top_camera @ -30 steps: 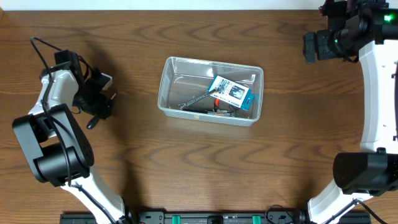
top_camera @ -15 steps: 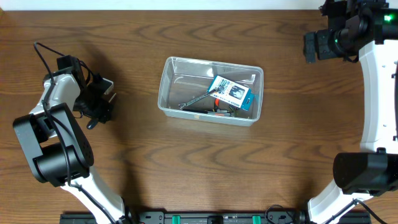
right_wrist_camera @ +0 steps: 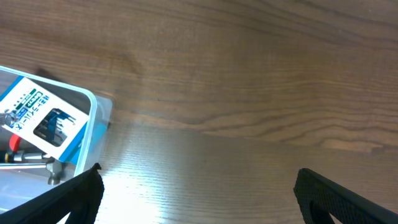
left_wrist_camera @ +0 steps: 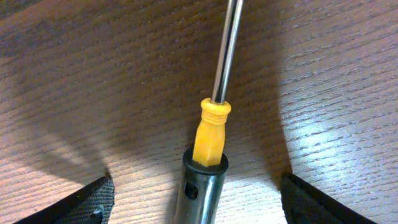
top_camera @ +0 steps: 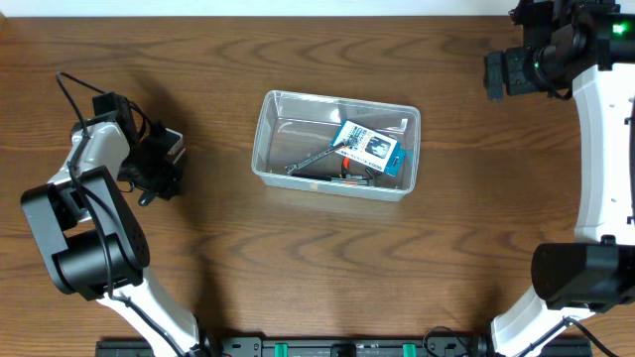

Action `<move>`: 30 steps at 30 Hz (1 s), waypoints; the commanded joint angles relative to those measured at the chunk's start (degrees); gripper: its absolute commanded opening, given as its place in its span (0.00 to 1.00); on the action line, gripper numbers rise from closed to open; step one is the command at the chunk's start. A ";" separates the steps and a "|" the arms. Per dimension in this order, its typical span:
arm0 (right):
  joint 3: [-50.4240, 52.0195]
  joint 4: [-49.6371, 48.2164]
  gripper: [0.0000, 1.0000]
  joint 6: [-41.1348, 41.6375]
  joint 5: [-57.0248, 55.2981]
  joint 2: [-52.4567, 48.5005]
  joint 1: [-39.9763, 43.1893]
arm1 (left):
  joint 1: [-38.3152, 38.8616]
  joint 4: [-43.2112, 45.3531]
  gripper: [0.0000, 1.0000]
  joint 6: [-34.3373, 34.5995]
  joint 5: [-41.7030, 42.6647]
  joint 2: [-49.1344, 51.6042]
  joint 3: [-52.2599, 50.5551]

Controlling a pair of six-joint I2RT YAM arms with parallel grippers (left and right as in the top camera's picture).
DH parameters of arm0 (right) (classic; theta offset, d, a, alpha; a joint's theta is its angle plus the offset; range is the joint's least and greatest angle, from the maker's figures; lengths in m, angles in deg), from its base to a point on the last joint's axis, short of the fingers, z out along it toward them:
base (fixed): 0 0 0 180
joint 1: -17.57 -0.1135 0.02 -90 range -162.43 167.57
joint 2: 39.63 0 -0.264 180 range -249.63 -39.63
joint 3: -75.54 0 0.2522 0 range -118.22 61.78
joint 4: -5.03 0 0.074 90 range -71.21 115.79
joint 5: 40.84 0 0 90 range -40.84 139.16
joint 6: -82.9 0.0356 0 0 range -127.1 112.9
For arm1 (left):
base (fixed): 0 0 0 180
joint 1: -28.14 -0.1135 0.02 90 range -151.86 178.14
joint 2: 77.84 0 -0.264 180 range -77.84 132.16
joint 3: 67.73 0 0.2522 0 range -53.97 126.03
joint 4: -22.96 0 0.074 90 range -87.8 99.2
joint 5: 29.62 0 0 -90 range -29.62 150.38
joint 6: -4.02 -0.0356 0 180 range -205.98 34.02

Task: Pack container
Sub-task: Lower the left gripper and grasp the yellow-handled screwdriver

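Observation:
The clear plastic container point(top_camera: 275, 109) stands mid-table, and its corner point(right_wrist_camera: 93, 109) shows in the right wrist view. Inside lie a blue-and-white box point(top_camera: 369, 147), a metal wrench point(top_camera: 310, 161) and a red-handled tool point(top_camera: 349, 178). A screwdriver point(left_wrist_camera: 210, 134) with a black handle, yellow collar and steel shaft lies on the wood at the left. My left gripper point(left_wrist_camera: 199, 202) is open and straddles its handle, with a gap on each side; the handle's end point(top_camera: 146, 198) sticks out below the gripper point(top_camera: 159, 169). My right gripper point(right_wrist_camera: 205, 196) hangs open over bare wood at the far right point(top_camera: 504, 71).
The brown wooden table point(top_camera: 317, 258) carries only the container and the screwdriver. The left arm's base point(top_camera: 84, 243) stands at the front left, the right arm's base point(top_camera: 580, 273) at the front right.
My left gripper has shifted slightly over the screwdriver and its jaws have narrowed a little. The right arm and the container have not moved.

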 commanded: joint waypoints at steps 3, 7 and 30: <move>0.04 0.02 0.99 -0.46 -0.37 -0.70 0.31 | -0.22 -0.35 0.84 0.09 -0.76 1.42 -2.32; 0.04 0.09 0.99 -0.46 -0.37 -0.70 0.31 | -0.22 -0.44 0.78 0.09 -0.74 1.42 -2.32; 0.04 0.46 0.99 -0.46 -0.37 -0.70 0.31 | -0.22 -0.44 0.35 0.11 -0.72 1.42 -2.32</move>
